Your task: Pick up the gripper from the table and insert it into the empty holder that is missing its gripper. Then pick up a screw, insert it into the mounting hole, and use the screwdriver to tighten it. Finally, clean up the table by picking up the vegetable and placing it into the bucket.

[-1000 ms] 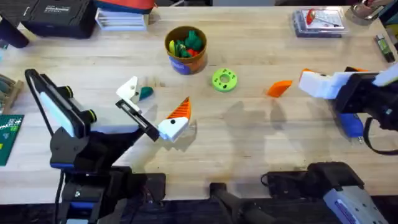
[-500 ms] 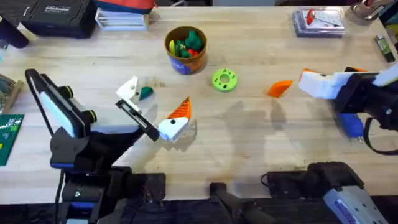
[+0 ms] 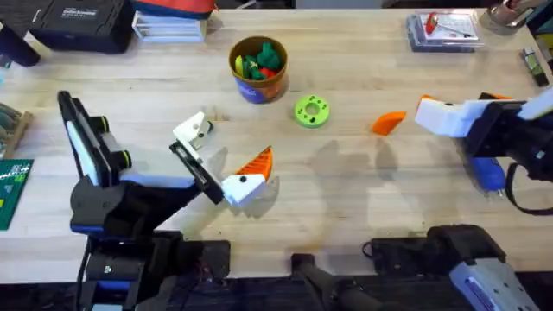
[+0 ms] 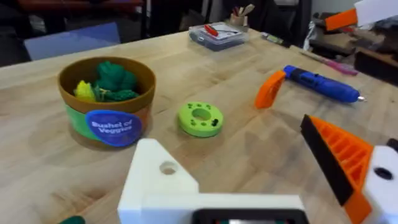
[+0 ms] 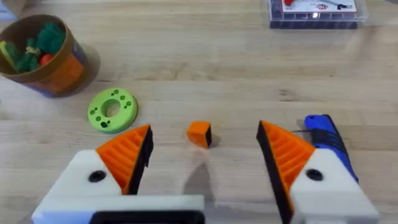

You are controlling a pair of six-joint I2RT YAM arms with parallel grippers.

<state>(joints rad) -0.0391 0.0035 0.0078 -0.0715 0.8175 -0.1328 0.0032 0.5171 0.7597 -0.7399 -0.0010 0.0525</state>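
two pincers: both wide open, holding nothing
left pincer (image 3: pixel 223 164): one orange pad missing
gripper (image 3: pixel 388 122): loose on tabletop (image 3: pixel 346 199), beside right pincer (image 5: pixel 202 155)

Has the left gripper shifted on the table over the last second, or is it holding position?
Yes. The left gripper has moved toward the right side of the overhead view, closer to the green disc, and now covers the spot where the vegetable lay.

gripper (image 5: pixel 199 134): orange
screwdriver (image 4: pixel 321 84): blue
bucket (image 4: pixel 106 122): orange-brown rim, green side, blue label
disc (image 3: pixel 312 111): lime green
vegetable (image 4: pixel 73 219): apparently green, barely visible
table (image 3: pixel 363 199): pale wood grain
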